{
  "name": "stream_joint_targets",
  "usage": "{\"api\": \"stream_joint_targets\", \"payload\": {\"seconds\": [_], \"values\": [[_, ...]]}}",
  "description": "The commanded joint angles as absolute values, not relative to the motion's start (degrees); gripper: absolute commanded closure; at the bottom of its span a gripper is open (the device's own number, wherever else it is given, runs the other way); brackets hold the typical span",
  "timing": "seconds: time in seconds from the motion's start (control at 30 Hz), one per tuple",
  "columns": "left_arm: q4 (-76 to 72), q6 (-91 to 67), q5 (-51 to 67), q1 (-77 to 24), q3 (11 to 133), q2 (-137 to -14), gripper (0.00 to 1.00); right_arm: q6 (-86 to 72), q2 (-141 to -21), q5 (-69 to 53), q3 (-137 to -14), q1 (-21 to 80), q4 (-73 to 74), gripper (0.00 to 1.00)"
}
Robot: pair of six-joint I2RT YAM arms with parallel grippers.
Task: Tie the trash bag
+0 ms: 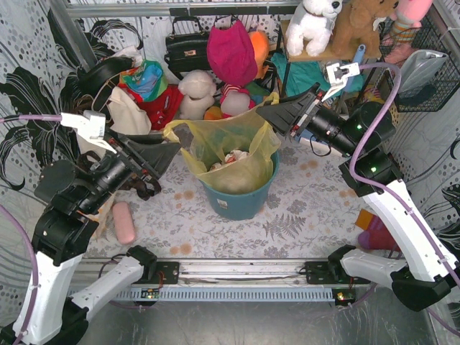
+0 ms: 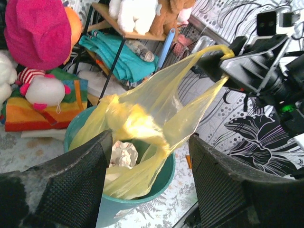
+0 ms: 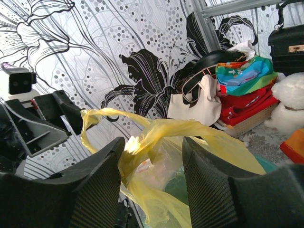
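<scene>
The trash bag [image 1: 223,140] is thin yellow plastic, lining a teal bucket [image 1: 241,203] mid-table, with crumpled paper inside. My left gripper [image 1: 177,142] is at the bag's left rim and my right gripper [image 1: 264,115] at its upper right corner. In the left wrist view the left gripper [image 2: 149,137] is open, the bag [image 2: 156,109] lies beyond its fingers, and a stretched strip runs up over the right gripper's fingertip [image 2: 227,57]. In the right wrist view the right gripper [image 3: 153,140] is open; a twisted strip of bag [image 3: 190,129] crosses its tips and reaches the left gripper's finger [image 3: 64,107].
A pink oblong thing [image 1: 123,221] lies on the table at the left. Plush toys [image 1: 198,93], a black handbag [image 1: 185,47] and a cream tote [image 1: 129,111] crowd the back. A shelf of toys [image 1: 323,32] stands back right; a pink and orange object [image 1: 377,231] lies right.
</scene>
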State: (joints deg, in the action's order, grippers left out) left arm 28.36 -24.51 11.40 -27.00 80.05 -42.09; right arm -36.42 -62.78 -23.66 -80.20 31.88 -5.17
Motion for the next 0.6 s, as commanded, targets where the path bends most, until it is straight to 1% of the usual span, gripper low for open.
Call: {"api": "stream_joint_targets", "payload": {"seconds": [0.0, 0.1, 0.27, 0.47, 0.57], "values": [[30.35, -24.95, 7.28, -27.13, 79.32, -41.79, 0.26, -37.50, -62.80, -25.09, -80.77, 32.17, -8.55, 0.48], [28.99, -24.88, 7.14, -27.11, 78.73, -40.90, 0.25, -37.49, -62.71, -25.05, -80.69, 32.17, -8.62, 0.48], [23.07, -27.41, 14.74, -27.09, 75.45, -41.85, 0.24, -37.83, -62.82, -25.13, -80.45, 32.18, -8.97, 0.48], [4.11, -35.08, 24.72, -27.11, 66.27, -41.93, 0.25, -38.19, -62.66, -25.14, -79.73, 32.17, -10.03, 0.49], [-2.03, -36.84, 25.23, -27.09, 64.78, -43.43, 0.27, -38.61, -62.81, -25.43, -79.59, 32.21, -10.65, 0.51]]}}
